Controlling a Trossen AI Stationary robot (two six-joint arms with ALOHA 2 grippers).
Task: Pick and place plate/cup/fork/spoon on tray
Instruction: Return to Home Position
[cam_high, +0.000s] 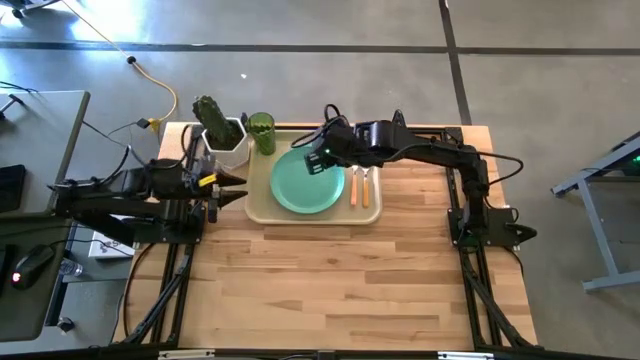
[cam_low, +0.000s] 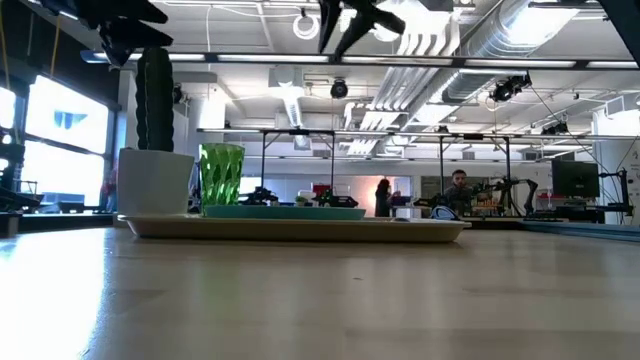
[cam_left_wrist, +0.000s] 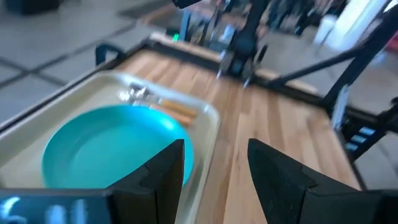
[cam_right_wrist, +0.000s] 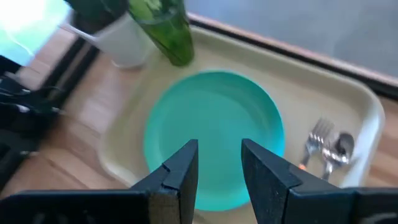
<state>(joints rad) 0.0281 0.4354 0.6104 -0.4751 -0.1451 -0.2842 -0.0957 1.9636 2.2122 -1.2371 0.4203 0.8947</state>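
The beige tray (cam_high: 262, 208) lies at the table's far middle. On it rests the teal plate (cam_high: 305, 182) (cam_right_wrist: 214, 127), flat on its base. The fork (cam_right_wrist: 314, 140) and the spoon (cam_right_wrist: 340, 148) lie side by side to the plate's right (cam_high: 360, 187). The green cup (cam_high: 262, 132) (cam_low: 221, 175) stands upright at the tray's far left corner. My right gripper (cam_right_wrist: 219, 149) (cam_high: 315, 160) hangs open above the plate's far part, with nothing between its fingers. My left gripper (cam_left_wrist: 214, 168) (cam_high: 238, 190) is open beside the tray's left rim, pointing toward the plate.
A white hexagonal pot with a dark cactus (cam_high: 220, 132) stands just left of the cup, off the tray. Bare wooden tabletop (cam_high: 340, 280) stretches from the tray to the near edge. People and desks show in the room behind the table.
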